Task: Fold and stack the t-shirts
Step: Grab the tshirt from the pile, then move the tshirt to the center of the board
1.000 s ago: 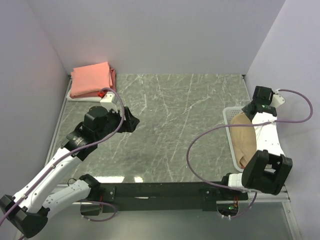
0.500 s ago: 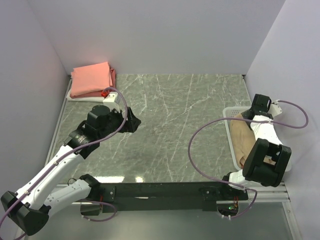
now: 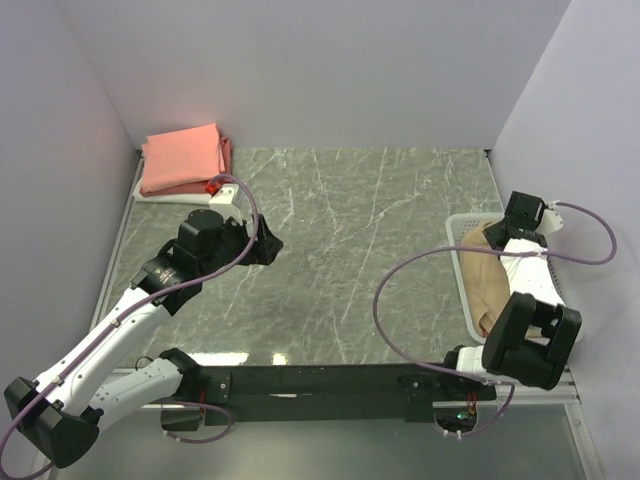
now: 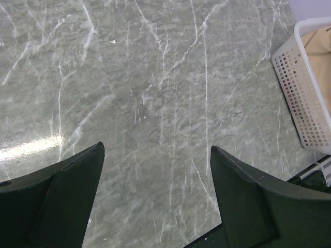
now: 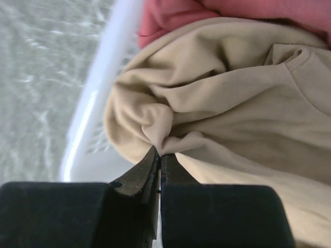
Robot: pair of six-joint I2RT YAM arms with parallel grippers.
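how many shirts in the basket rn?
2 visible: the tan t-shirt on top, pinched by the right tool, and a pink-red t-shirt just beyond it, by the basket rim. More may be hidden underneath.

1. In the top view the right arm (image 3: 528,300) covers much of the basket (image 3: 455,228) and the tan shirt (image 3: 482,285). Its fingers show at the tan shirt, left of the wrist.
2. In the right wrist view the tan shirt runs off the right and bottom edges. A red shirt (image 5: 170,18) is cut by the top edge, and the right fingers (image 5: 142,173) are dark and blurred.
3. In the left wrist view the basket is cut by the right edge. The left fingers (image 4: 62,196) run off the bottom.
4. In the stack of folded shirts (image 3: 182,160), all but the top one are almost covered, so their number cannot be told.
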